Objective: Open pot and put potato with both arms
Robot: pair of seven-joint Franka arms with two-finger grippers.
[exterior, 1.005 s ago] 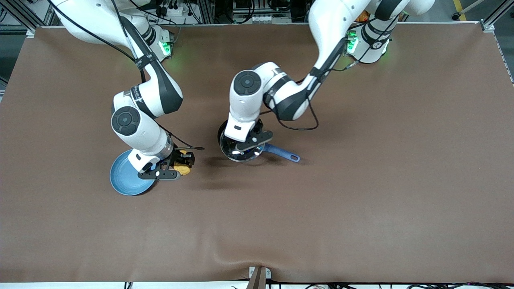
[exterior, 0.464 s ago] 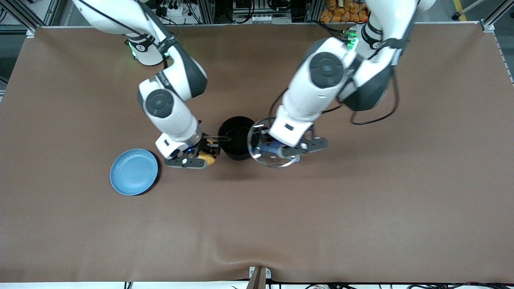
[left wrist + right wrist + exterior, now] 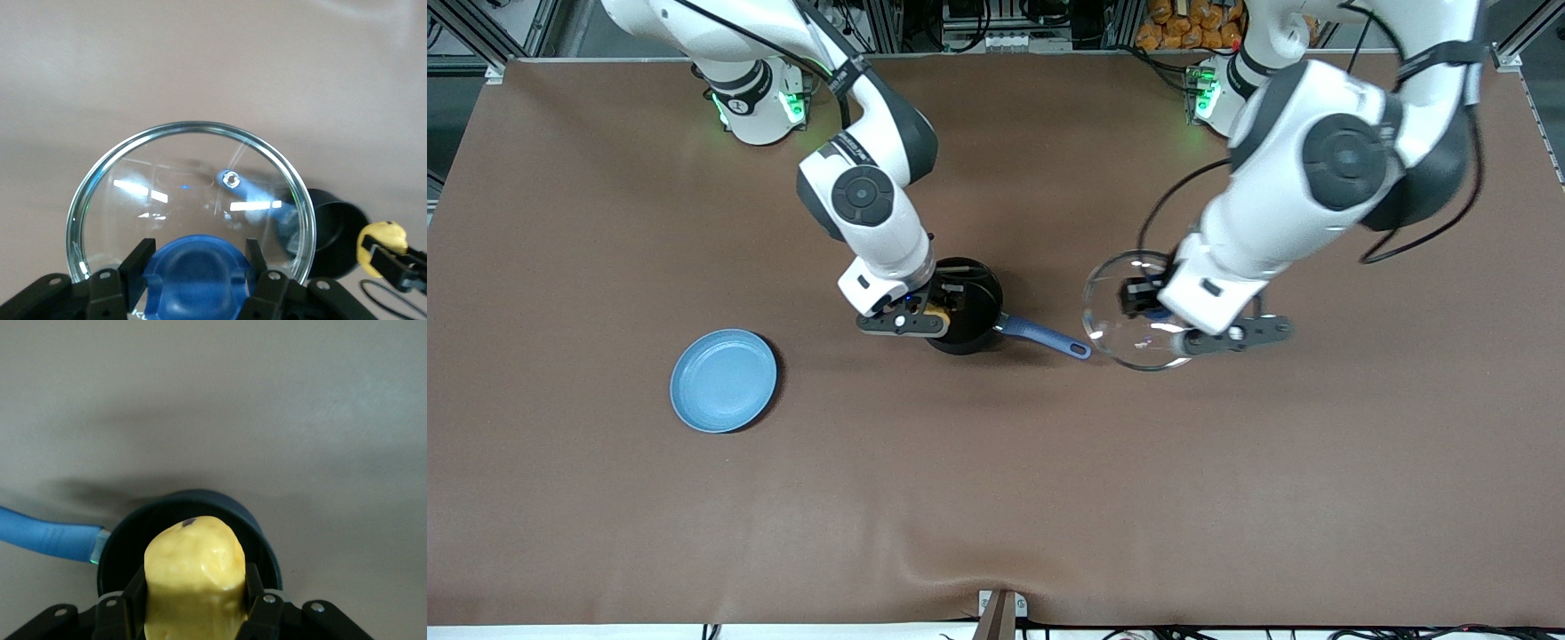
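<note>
Pot (image 3: 965, 307) stands uncovered near the middle of the table (image 3: 1227, 498), with its blue handle (image 3: 1045, 338) toward the left arm's end. The right gripper (image 3: 934, 313) hangs over the pot, clamped on the potato (image 3: 936, 312). The left gripper (image 3: 1152, 311) holds the glass lid (image 3: 1116, 307) by its knob above the table, beside the handle's end. A blue plate (image 3: 723, 380) lies toward the right arm's end.

From the left wrist, the fingers (image 3: 261, 263) grip the blue knob (image 3: 197, 267), and the lid (image 3: 193, 193) is below them. The pot (image 3: 337, 233) and the potato (image 3: 381, 241) appear farther off.

From the right wrist, the yellow potato (image 3: 193, 577) sits between the fingers (image 3: 137, 587), directly above the open pot (image 3: 257, 533).
</note>
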